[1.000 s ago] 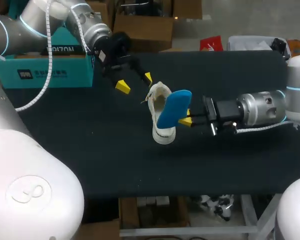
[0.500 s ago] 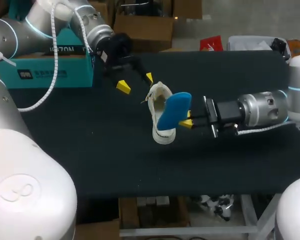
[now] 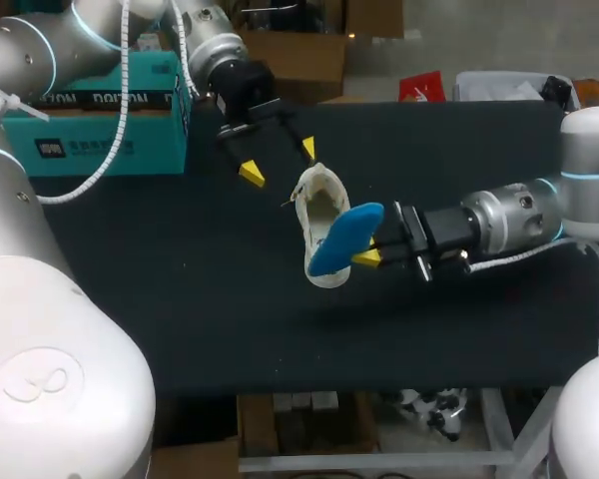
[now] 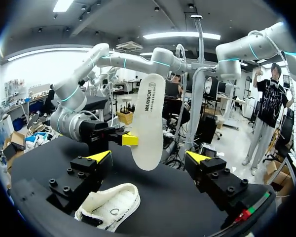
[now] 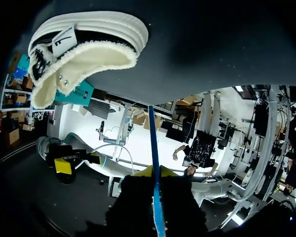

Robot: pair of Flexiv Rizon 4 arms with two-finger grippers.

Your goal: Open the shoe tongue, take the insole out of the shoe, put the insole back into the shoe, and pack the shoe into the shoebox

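R claw (image 3: 367, 246) clamps insole (image 3: 344, 238) above shoe (image 3: 319, 205) on surface (image 3: 180, 299) | L claw (image 3: 278, 160) open, near shoe | head view: insole blue; left wrist: white side (right wrist: edge-on)

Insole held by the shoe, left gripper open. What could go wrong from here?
1. The right gripper pinches the insole by its side edge; it may pivot or slip on contact.
2. The shoe lies unheld, the open left gripper not gripping it, so pushing the insole in could shove it away.
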